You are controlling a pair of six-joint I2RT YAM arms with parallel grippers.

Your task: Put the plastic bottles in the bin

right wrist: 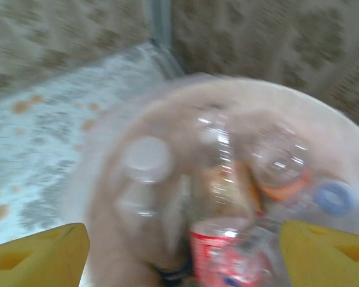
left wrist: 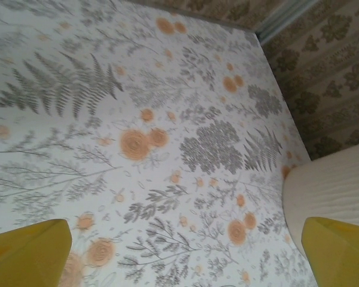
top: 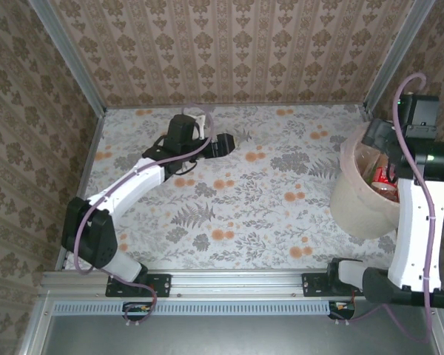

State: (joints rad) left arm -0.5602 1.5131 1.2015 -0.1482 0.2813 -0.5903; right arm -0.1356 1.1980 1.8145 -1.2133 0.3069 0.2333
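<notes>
The bin, a pale pink bucket, stands at the right side of the table. Several plastic bottles lie inside it. In the blurred right wrist view the bin holds a red-labelled bottle, an orange-labelled one, a blue cap and a white cap. My right gripper hangs over the bin's far rim, open, its yellow fingertips spread wide above the bottles. My left gripper is over the far middle of the table, open and empty. The bin's wall shows on the right in the left wrist view.
The table has a floral fern-and-orange-flower cover. Patterned walls close in the back and both sides. A metal rail with the arm bases runs along the near edge.
</notes>
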